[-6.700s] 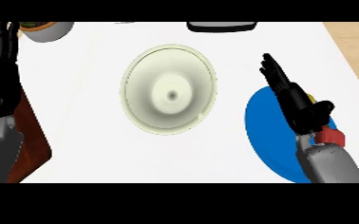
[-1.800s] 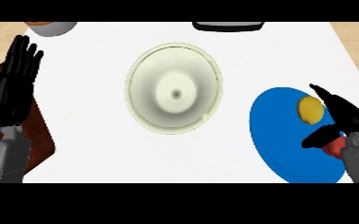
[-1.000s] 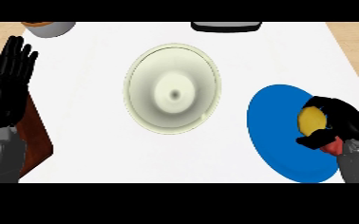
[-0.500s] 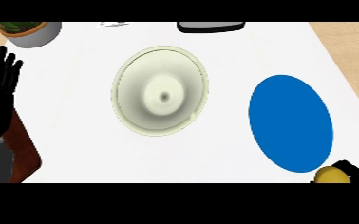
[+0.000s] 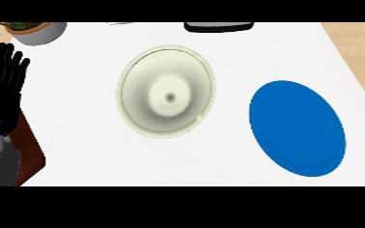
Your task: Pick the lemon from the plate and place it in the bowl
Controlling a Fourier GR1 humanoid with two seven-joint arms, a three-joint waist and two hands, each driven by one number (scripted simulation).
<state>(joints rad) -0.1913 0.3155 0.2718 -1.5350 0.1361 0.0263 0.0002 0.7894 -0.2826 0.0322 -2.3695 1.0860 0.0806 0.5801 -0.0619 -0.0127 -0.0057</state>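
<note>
No lemon shows on the plate (image 5: pixel 298 128) right of the bowl (image 5: pixel 166 92) or elsewhere, nor the right hand; a lemon is likely light, firm, rolling, best cupped around its middle; left hand (image 5: pixel 10 89) rests left, fingers straight.

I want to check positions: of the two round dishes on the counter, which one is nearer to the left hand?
The cream bowl. It sits mid-counter, closer to the left hand resting at the view's left edge; the blue plate lies far right.

Single head view, steeply down onto white counter (image 5: pixel 235 164), bowl (image 5: pixel 166 97) near centre
</note>
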